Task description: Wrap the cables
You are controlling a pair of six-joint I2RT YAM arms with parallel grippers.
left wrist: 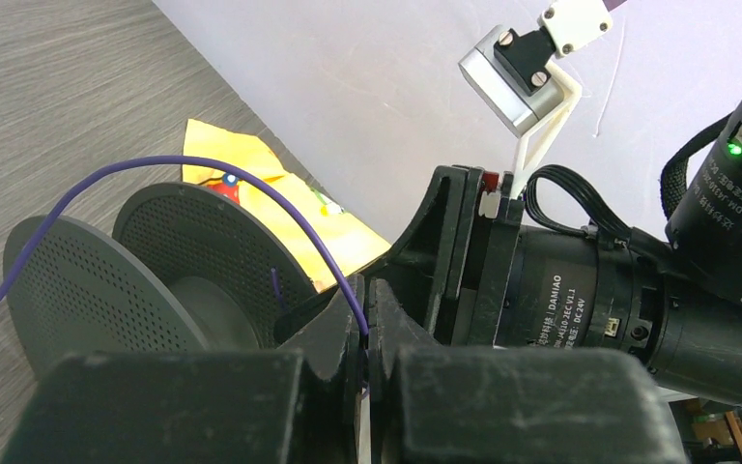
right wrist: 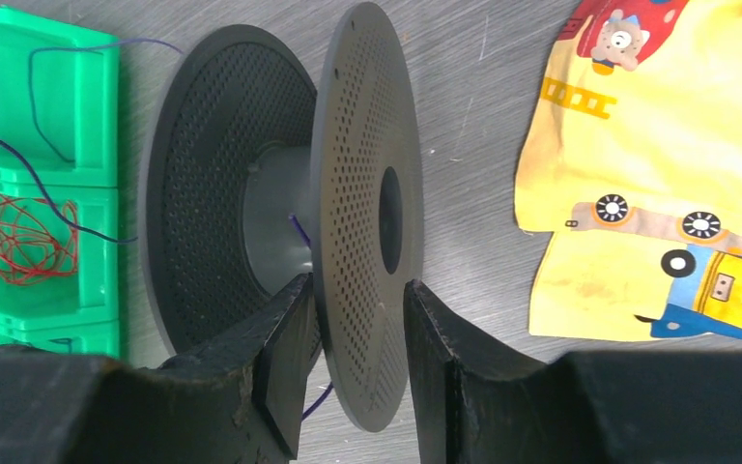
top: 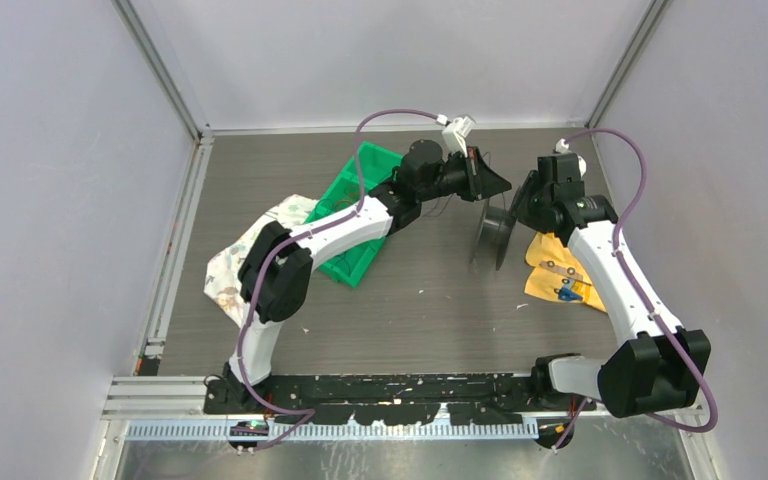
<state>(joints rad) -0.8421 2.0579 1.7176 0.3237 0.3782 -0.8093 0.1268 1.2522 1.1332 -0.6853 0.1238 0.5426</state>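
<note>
A thin purple cable [left wrist: 203, 164] arcs over the black two-flanged spool [left wrist: 203, 251] and runs into my left gripper [left wrist: 367, 290], which is shut on it. One short cable end stands at the spool hub [right wrist: 297, 227]. The spool [top: 493, 232] stands on edge on the table between both grippers. My right gripper [right wrist: 359, 300] is open and straddles the near flange [right wrist: 367, 193], with a gap showing beside the right finger. From above, the left gripper [top: 500, 183] hangs just over the spool and the right gripper [top: 520, 205] is at its right side.
A green bin [right wrist: 48, 106] left of the spool holds a red wire coil [right wrist: 19, 237] and dark thin wires. A yellow printed cloth [right wrist: 657, 193] lies right of the spool. A pale patterned cloth [top: 235, 255] lies at the left.
</note>
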